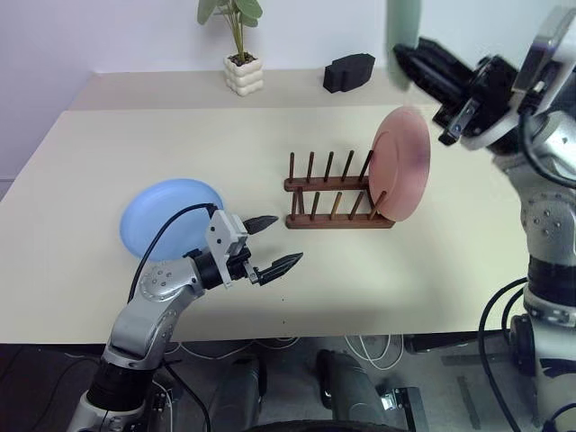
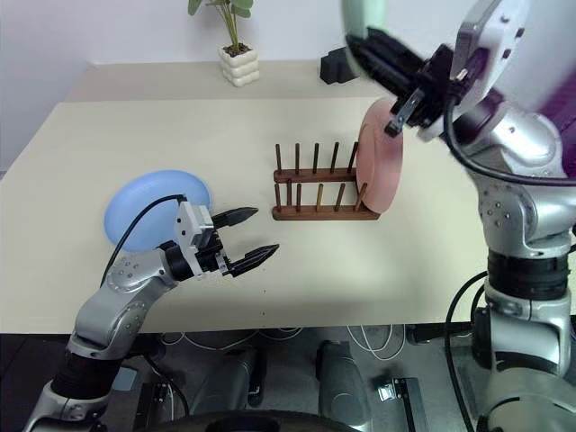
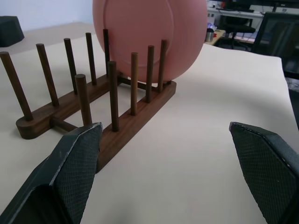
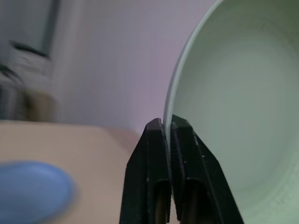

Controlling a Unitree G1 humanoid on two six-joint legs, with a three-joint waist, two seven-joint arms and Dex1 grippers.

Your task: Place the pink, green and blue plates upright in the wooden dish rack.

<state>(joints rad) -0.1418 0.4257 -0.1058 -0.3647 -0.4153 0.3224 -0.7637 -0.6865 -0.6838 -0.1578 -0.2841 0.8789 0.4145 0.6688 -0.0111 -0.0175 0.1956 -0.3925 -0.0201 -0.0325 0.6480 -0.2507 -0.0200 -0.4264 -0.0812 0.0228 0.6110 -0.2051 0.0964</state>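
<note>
Green plate (image 4: 243, 107) pinched by rim in right gripper (image 4: 168, 126), high above rack (image 1: 337, 193); thin grip may slip, or plate may knock pink plate (image 1: 400, 162). Left gripper (image 1: 270, 243) open, empty.

Silver-grey jointed arms with black cables end in black pincers (image 1: 268, 243) with textured, pointed fingers (image 3: 70, 168).

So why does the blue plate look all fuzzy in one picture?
In the right wrist view the blue plate and the room behind are out of focus; the right hand and the green plate it pinches sit close to the camera. In the left eye view that green plate looks smeared, while the pink plate is crisp.
</note>
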